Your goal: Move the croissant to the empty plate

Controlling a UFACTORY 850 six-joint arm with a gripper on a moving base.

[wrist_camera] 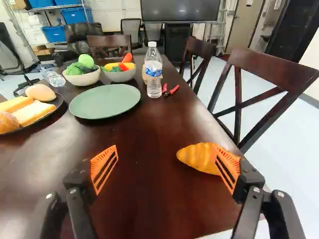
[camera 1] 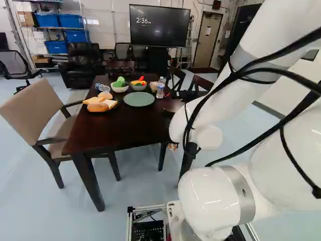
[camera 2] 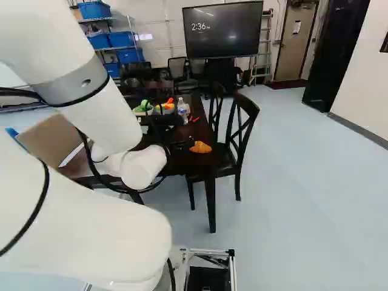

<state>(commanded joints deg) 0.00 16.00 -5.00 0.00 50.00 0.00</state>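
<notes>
wrist view: a croissant [wrist_camera: 197,157] lies on the dark wooden desk [wrist_camera: 144,132], well apart from the empty green plate [wrist_camera: 104,102], on that plate's near side and toward the chairs [wrist_camera: 271,75]. the end effector [wrist_camera: 165,146] stands wide, orange pads [wrist_camera: 105,167] spread and gripping nothing; one pad partly hides the croissant, though whether they touch cannot be told. beyond the green plate sit two bowls [wrist_camera: 119,76] of produce, with a water bottle [wrist_camera: 153,74] just beside the plate and a dark plate [wrist_camera: 61,101] of bread on the side away from the bottle. the task appears to be in its approach stage, judging by the bare green plate and the ungripped croissant. lining up, closing on the croissant, lifting it, carrying it to the green plate and releasing it all remain.
</notes>
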